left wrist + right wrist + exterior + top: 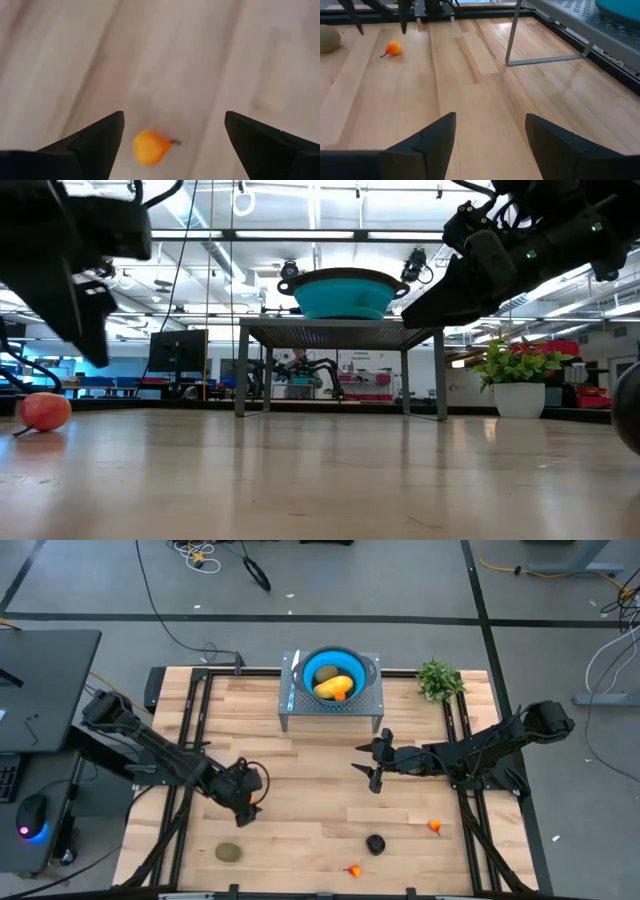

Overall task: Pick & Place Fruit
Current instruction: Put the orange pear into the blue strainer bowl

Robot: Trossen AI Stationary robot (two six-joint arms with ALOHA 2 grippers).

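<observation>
Yellow fruit (331,687) in blue bowl (352,664), top centre, long axis roughly left-right, partly rim-hidden. Olive fruit (229,852), black fruit (376,843) lie bottom. Left gripper (243,814) fingers apart; right gripper (369,761) apart, empty.

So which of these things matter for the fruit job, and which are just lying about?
Job: yellow fruit in blue bowl; olive fruit; black fruit; orange fruits; left gripper and right gripper, jaws open.
Lying about: potted plant; floor cables.
</observation>
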